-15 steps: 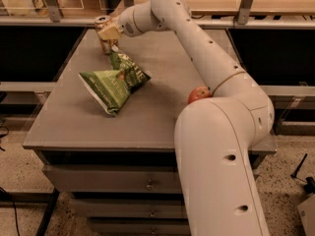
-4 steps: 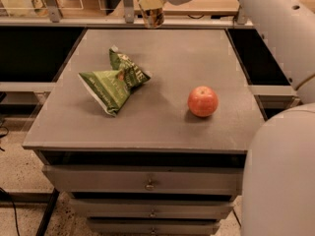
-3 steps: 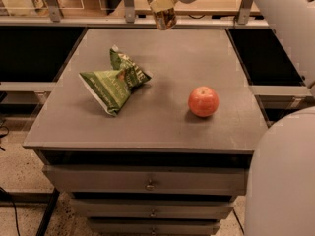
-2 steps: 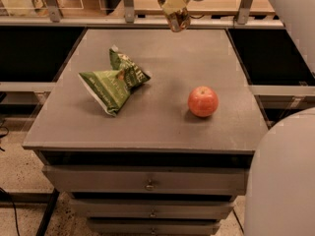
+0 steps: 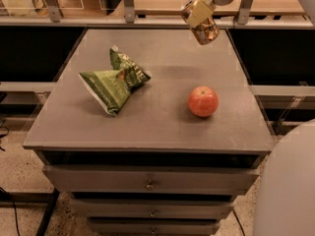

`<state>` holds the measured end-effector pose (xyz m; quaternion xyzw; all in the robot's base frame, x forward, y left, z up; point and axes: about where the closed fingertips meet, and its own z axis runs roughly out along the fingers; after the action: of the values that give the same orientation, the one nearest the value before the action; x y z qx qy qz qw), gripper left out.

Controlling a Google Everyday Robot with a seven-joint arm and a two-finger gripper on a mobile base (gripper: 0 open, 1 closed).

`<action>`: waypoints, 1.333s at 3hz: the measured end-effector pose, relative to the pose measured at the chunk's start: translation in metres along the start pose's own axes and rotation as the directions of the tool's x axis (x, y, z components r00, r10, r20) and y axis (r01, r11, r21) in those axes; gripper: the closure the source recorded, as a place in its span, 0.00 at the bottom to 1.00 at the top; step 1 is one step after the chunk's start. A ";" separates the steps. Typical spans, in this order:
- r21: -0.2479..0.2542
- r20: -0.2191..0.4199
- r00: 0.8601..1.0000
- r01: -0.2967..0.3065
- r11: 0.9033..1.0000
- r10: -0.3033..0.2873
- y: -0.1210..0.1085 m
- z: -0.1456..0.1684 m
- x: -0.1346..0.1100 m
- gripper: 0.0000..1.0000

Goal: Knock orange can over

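The orange can [image 5: 208,32] is gold-orange and hangs tilted in the air above the far right part of the grey table [image 5: 147,127]. My gripper [image 5: 198,14] reaches in from the top edge and is shut on the can, its cream fingers [image 5: 195,10] clamped over the upper half. The can touches nothing on the table.
A round red-orange apple [image 5: 203,101] sits on the table right of centre. A crumpled green chip bag [image 5: 115,80] lies on the left. Drawers [image 5: 147,183] are below the front edge. A railing [image 5: 128,4] runs behind the table. My white body [image 5: 290,181] fills the lower right.
The gripper has lifted the can from the far left of the table and carried it steadily to the right through the air. The apple and bag have not moved.
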<state>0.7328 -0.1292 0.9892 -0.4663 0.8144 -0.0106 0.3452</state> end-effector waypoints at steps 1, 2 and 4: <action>-0.042 -0.127 0.992 0.020 0.999 -0.025 0.012 -0.010 0.040 1.00; -0.096 -0.228 0.972 0.032 0.995 -0.053 0.026 -0.014 0.069 0.84; -0.213 -0.318 0.941 0.053 0.976 -0.120 0.054 -0.016 0.097 0.38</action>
<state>0.6510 -0.1779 0.9295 -0.5260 0.8360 -0.0207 0.1548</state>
